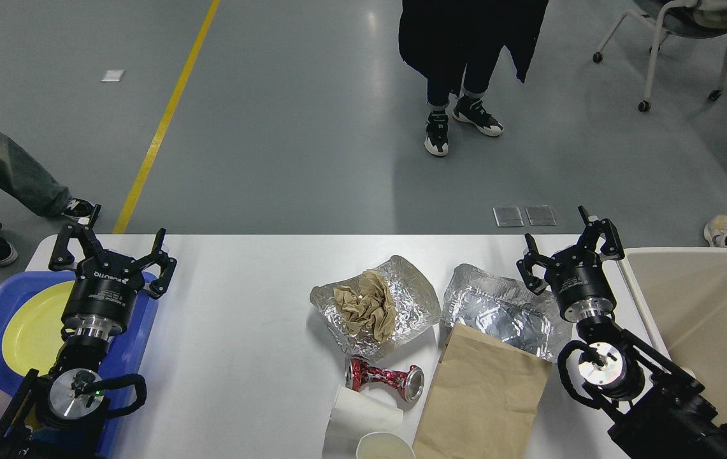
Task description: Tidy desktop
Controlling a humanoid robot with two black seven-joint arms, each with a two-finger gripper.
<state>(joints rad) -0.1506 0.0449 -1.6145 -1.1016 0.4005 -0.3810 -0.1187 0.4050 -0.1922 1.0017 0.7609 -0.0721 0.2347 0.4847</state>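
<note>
Right of the left claw (111,252) the table (242,319) lay bare until the foil wrapper (373,309).

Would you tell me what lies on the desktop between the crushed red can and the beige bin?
In the head view, the brown paper bag lies between the crushed red can and the beige bin on the desktop, with the right arm's lower links beyond it.

The desktop (242,331) bears foil (401,299), crushed can (383,377), paper bag (484,398).

Grey floor (312,127), yellow line (165,115)
</note>
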